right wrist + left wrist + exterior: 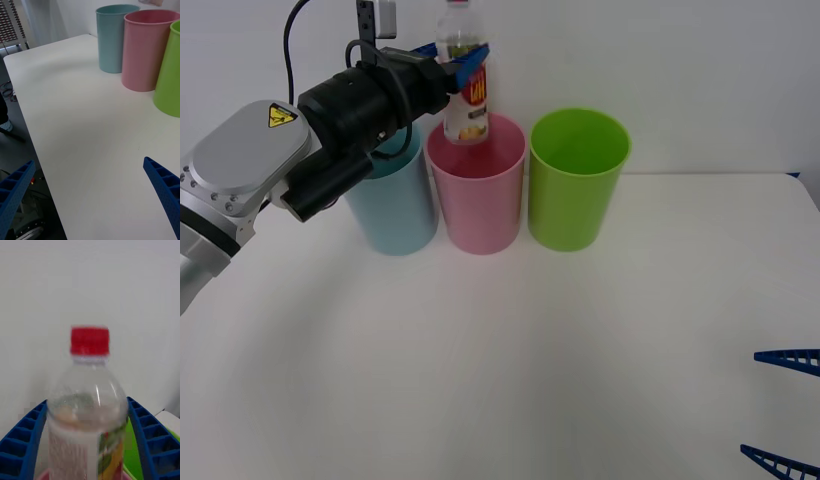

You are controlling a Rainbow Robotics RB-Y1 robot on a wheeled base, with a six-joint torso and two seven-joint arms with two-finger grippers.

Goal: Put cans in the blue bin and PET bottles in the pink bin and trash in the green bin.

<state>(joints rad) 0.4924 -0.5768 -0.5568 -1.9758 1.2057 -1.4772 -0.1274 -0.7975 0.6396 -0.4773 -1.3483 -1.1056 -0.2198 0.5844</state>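
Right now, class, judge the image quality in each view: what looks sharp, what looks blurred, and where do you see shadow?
Front view: sharp, with soft shadows on the table beside the bins. Left wrist view: the PET bottle held in the left gripper is out of focus, its cap edges smeared. Right wrist view: the pink bin is crisp, lighting even.

White tabletop [500,380], plain, matte. Three bins stand upright on it in a row at the far edge, against the white wall: blue bin [392,210] on the left, pink bin [477,195] in the middle, green bin [576,180] on the right. Blue and pink look to be touching; pink and green just beside each other. All open-topped.
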